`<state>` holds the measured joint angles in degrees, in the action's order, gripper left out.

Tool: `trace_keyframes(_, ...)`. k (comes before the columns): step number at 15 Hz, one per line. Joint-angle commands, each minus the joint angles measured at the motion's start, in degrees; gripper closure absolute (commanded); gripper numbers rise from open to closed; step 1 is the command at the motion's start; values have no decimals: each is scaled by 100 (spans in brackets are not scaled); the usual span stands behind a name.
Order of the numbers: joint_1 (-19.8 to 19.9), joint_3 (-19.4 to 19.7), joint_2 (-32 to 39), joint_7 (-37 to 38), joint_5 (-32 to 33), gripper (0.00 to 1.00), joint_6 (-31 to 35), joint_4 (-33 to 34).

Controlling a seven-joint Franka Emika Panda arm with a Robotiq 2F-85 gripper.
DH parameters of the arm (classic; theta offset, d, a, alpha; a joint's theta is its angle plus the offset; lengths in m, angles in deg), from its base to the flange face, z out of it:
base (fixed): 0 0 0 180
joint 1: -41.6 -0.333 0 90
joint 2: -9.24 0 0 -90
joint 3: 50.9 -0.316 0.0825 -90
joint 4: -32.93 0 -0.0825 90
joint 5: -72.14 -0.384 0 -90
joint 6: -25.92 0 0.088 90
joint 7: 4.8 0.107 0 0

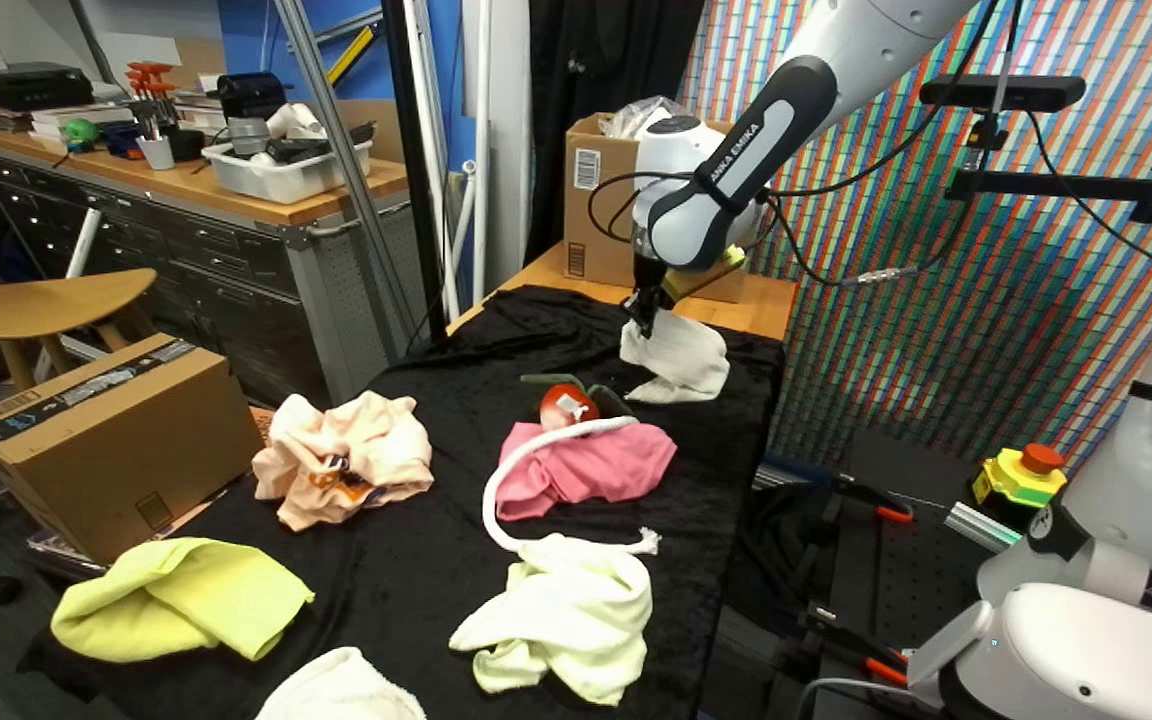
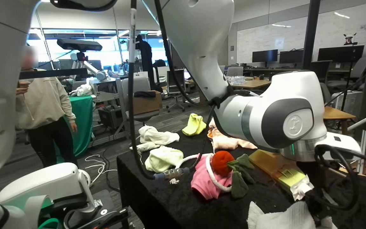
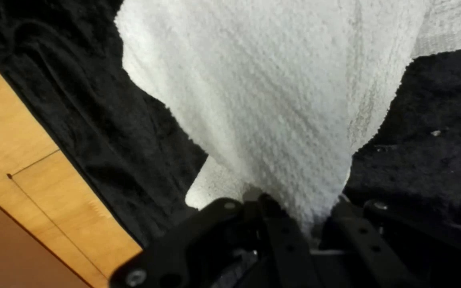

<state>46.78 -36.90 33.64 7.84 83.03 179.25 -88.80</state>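
Observation:
My gripper [image 1: 644,312] points down at the far end of the black-covered table. It is shut on a white terry cloth [image 1: 684,360], which also shows at the bottom of an exterior view [image 2: 284,218]. In the wrist view the cloth [image 3: 278,100] narrows to a gathered part between the two fingers [image 3: 305,210] and spreads over the black cover beyond them. Nearest to it lie a red round plush with green leaves [image 2: 222,162], a pink cloth [image 1: 591,465] and a white rope [image 1: 501,485] curved over the pink cloth.
A pale green cloth [image 1: 576,620], a yellow-green cloth [image 1: 181,600], a peach cloth [image 1: 346,450] and another white cloth [image 1: 341,690] lie on the table. A cardboard box [image 1: 601,190] stands behind the gripper. Another robot arm [image 1: 1086,650] is beside the table. A person [image 2: 48,105] stands in the background.

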Motion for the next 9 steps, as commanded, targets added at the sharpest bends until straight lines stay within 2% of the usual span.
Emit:
trace_keyframes(1,61,-255,-729,-514,-199,90,-18,-398)
trace_keyframes(5,150,-698,-1384,-1278,-653,90,-165,-611)
trace_keyframes(9,98,-1079,-1751,-2012,-1312,90,-461,-515)
